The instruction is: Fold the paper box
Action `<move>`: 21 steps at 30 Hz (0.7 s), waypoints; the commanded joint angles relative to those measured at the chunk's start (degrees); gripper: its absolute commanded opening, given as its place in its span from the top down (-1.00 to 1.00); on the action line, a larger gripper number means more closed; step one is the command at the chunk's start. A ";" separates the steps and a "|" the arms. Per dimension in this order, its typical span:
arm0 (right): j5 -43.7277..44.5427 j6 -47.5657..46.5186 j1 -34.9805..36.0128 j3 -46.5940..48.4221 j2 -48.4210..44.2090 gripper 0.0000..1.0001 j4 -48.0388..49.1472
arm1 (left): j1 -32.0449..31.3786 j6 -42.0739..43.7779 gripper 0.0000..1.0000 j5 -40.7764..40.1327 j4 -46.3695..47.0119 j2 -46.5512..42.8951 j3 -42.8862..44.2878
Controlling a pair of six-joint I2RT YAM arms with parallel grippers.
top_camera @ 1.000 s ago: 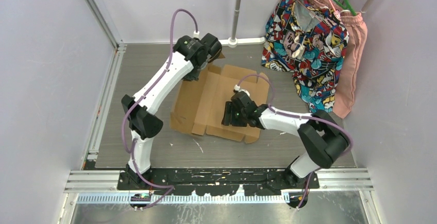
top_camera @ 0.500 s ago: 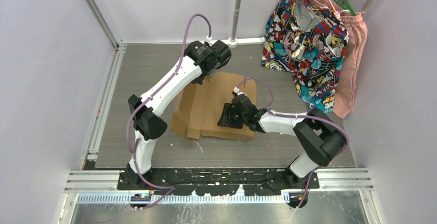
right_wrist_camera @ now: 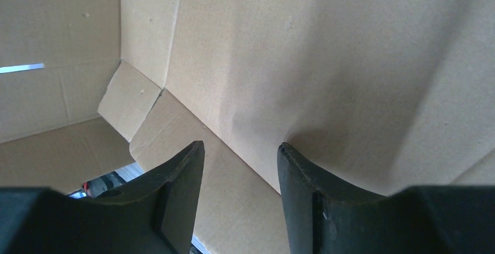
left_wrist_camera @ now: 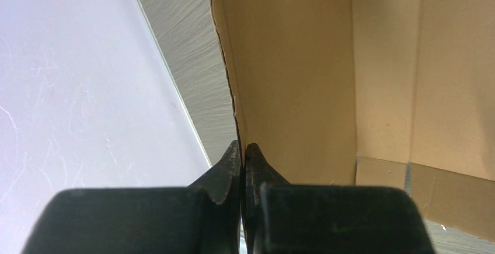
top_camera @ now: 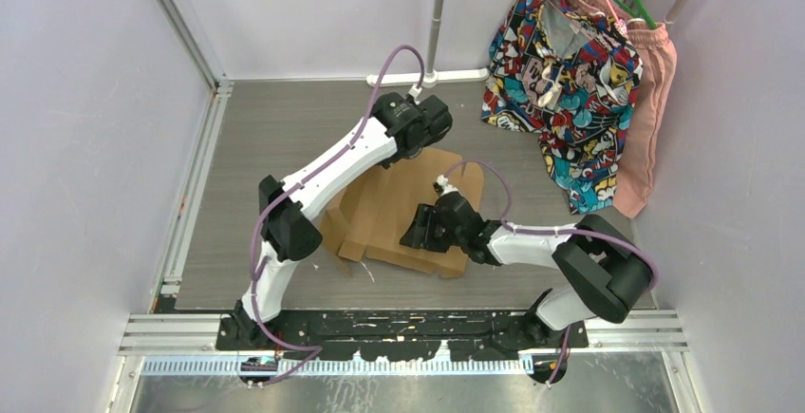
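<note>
The paper box [top_camera: 389, 206] is a brown cardboard sheet partly folded up in the middle of the table. My left gripper [top_camera: 415, 150] is at its far edge, reaching down from above. In the left wrist view the left gripper [left_wrist_camera: 242, 147] is shut on the thin edge of an upright cardboard panel [left_wrist_camera: 292, 61]. My right gripper [top_camera: 423, 228] sits low at the box's near right side. In the right wrist view the right gripper [right_wrist_camera: 240, 148] stands open, its right fingertip [right_wrist_camera: 292, 160] against a creased panel [right_wrist_camera: 327, 49], with nothing held between the fingers.
Colourful clothes [top_camera: 570, 81] hang at the back right beside a metal pole [top_camera: 435, 24]. Purple walls close in on the left and right. A black rail [top_camera: 408, 323] with the arm bases runs along the near edge. Small paper scraps [top_camera: 365, 271] lie near the box.
My left arm has swung right and nearer with the far panel, shifting and turning the whole box. The right gripper has narrowed a little and shifted slightly nearer.
</note>
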 commanded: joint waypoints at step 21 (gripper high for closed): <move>-14.27 -1.03 -24.37 11.51 -1.23 -0.24 -5.43 | -2.22 3.43 1.00 3.30 9.05 -5.19 -9.89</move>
